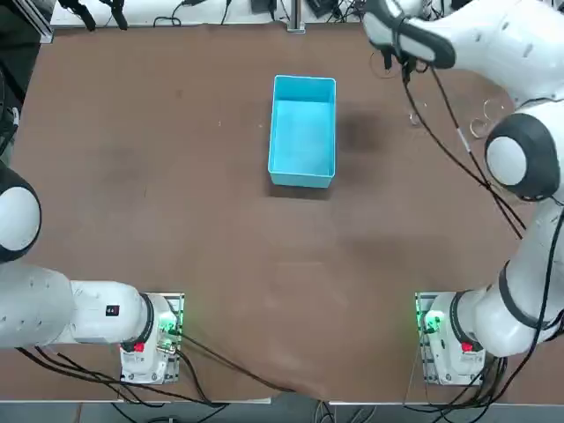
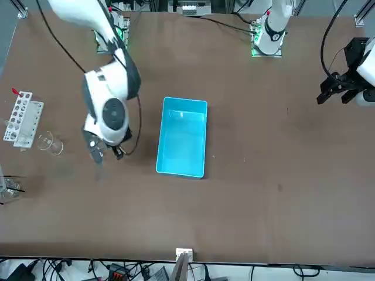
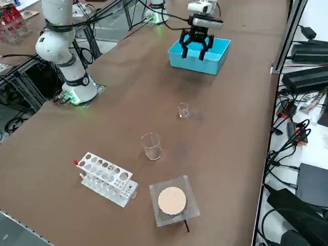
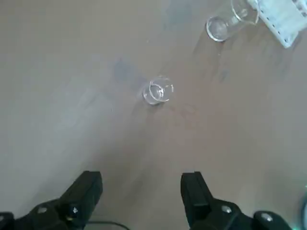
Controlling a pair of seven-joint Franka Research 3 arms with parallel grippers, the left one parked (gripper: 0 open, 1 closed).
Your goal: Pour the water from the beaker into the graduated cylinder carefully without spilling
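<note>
Risk lay in the clear glass: the claw [image 4: 141, 191] hung open and empty above the table [image 4: 72, 96], the small cylinder [image 4: 158, 90] ahead of it, the beaker [image 4: 225, 25] farther beyond. Misjudged reach could topple either, spilling water.

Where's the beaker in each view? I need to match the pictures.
Top: beaker is a faint ring at far right, beside the arm's elbow.
Front: far left, beside the rack.
Right side: centre, just up from the rack.
Right wrist: ahead of the open pincer hovering over the table, next to the rack.
Landmark: the rack, seen in every view except top.
</note>
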